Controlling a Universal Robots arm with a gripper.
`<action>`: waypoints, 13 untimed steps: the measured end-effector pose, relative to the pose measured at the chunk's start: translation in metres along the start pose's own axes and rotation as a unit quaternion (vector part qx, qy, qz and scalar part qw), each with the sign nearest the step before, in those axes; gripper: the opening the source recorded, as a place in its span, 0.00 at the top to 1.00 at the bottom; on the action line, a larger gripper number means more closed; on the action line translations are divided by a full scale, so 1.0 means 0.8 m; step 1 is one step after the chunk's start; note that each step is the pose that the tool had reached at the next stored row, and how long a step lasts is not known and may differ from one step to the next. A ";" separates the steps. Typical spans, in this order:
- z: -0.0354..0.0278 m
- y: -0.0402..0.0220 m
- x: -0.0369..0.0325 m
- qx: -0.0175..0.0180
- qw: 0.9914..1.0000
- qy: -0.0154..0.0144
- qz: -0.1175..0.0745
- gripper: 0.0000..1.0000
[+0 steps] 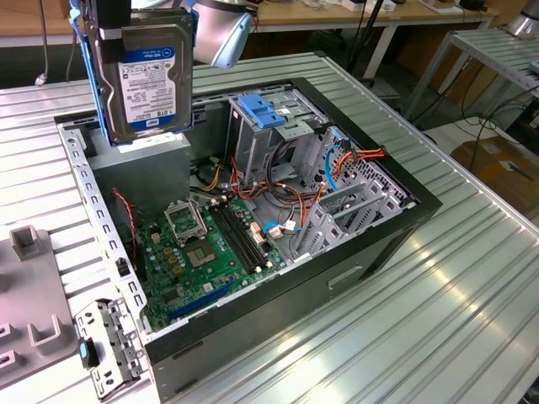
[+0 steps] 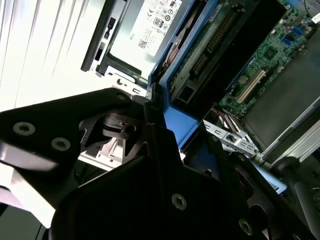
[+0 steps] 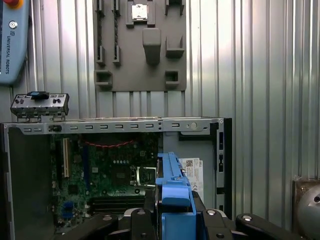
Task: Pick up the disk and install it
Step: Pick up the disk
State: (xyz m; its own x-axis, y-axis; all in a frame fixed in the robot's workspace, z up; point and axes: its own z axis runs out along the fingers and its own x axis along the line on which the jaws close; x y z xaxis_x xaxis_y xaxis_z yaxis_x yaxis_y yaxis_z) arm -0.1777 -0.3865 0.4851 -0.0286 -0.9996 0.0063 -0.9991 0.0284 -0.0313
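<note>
Table (image 1: 472,320): ribbed metal top; I see the open computer case (image 1: 370,252) lying on its side on it.
Case interior: green motherboard (image 1: 210,244) on the floor, loose cables beside it, all exposed to me.
Grey metal box (image 2: 150,25): sits in the case corner directly under the raised load, with a white sticker on it.
Drive cage (image 1: 261,126): grey metal with a blue plastic handle, standing upright inside the case; I can't tell from here whether a bay is free.
Disk (image 1: 152,80): hanging on edge above the case, clear of everything inside, label facing the exterior view.
Gripper (image 1: 145,32): fingers pinched on the disk's upper end; in the first wrist view a blue side rail runs between them.
Progress: I judge the pickup done, since the disk is off every surface. Installation is not done; nothing is seated.
Print: the disk label is white, banded blue, with text I'm leaving unread. The box sticker carries small print and marks.
</note>
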 end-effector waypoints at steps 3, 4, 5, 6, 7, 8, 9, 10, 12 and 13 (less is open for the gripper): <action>0.0000 -0.0011 0.0000 0.000 1.000 0.000 0.000 0.63; 0.0000 -0.0012 0.0000 0.000 1.000 0.000 0.000 0.63; 0.0000 -0.0012 0.0000 0.000 1.000 0.000 0.000 0.63; 0.0000 -0.0013 0.0000 0.000 1.000 0.000 0.000 0.63; 0.0001 -0.0013 0.0000 0.000 1.000 0.000 0.000 0.63; 0.0001 -0.0013 0.0000 0.000 1.000 0.000 0.000 0.63; 0.0001 -0.0014 0.0000 0.001 1.000 0.000 0.000 0.63; 0.0002 -0.0015 -0.0001 0.001 1.000 0.000 0.000 0.63; 0.0003 -0.0016 -0.0001 0.003 1.000 0.000 0.000 0.63; 0.0003 -0.0020 0.0000 0.003 1.000 0.000 0.000 0.63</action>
State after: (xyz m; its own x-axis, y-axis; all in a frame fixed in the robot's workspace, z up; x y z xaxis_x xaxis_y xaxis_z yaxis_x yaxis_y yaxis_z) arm -0.1761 -0.3865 0.4849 -0.0287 -0.9996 0.0061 -0.9989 0.0285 -0.0369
